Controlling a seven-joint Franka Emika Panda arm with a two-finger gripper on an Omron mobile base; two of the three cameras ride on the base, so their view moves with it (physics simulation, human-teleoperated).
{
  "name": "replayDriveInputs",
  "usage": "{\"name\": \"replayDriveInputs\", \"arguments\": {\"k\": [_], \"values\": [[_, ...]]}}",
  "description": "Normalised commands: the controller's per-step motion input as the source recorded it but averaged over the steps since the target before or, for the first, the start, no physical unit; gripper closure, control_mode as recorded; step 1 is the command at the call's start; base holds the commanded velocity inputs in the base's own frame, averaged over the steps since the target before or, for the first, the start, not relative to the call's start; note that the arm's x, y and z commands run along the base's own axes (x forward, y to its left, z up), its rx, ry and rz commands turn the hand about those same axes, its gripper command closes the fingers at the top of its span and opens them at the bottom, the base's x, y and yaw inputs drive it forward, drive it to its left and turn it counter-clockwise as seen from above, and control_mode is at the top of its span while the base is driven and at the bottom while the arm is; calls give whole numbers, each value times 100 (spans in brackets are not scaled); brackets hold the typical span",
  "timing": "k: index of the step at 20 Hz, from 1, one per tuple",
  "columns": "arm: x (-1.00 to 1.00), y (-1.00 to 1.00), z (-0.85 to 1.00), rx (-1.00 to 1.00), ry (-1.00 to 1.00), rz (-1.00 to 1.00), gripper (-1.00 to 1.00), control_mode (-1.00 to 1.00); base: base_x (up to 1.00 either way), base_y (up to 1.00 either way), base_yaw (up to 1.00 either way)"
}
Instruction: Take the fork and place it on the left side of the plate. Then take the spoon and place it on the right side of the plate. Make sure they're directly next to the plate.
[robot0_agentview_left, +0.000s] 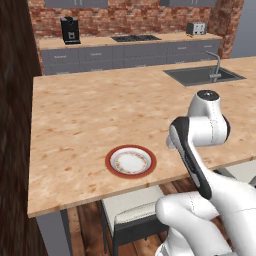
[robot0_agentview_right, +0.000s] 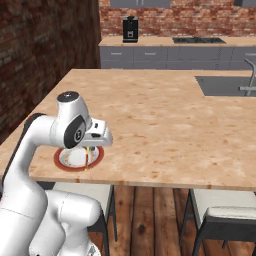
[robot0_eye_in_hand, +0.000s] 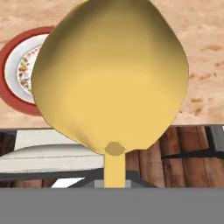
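The spoon (robot0_eye_in_hand: 111, 74) sits right in front of the hand camera, its round yellow-gold bowl upright above a short stretch of handle. My gripper (robot0_agentview_right: 90, 149) is shut on the spoon. It hangs just above the near counter edge, over the right part of the plate (robot0_agentview_right: 67, 162). A thin orange sliver of the spoon (robot0_agentview_right: 88, 159) shows below the hand. The plate (robot0_agentview_left: 131, 161), red-rimmed with a white patterned centre, lies near the counter's front edge and sits left of the spoon in the hand view (robot0_eye_in_hand: 15, 72). The fork is out of view.
A wooden island counter (robot0_agentview_left: 100, 110) stretches away, with a sink (robot0_agentview_left: 202, 75) and faucet (robot0_agentview_left: 216, 65) at its far right. Stools (robot0_agentview_left: 131, 212) (robot0_agentview_right: 222, 217) stand under the front edge. A coffee machine (robot0_agentview_left: 70, 30) and toaster (robot0_agentview_left: 196, 28) sit on the back counter.
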Motion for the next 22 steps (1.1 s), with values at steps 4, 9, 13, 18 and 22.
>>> {"name": "replayDriveInputs", "arguments": {"k": [4, 9, 13, 18, 22], "values": [[59, -34, -48, 14, 15, 6, 100, -100, 0, 0, 0], [57, -10, -60, 8, 24, 0, 100, -100, 0, 0, 0], [68, 3, -57, 1, 21, 0, 100, -100, 0, 0, 0], [59, 3, -36, 0, 16, 0, 100, -100, 0, 0, 0], [48, 2, -28, 0, 12, 0, 100, -100, 0, 0, 0]]}}
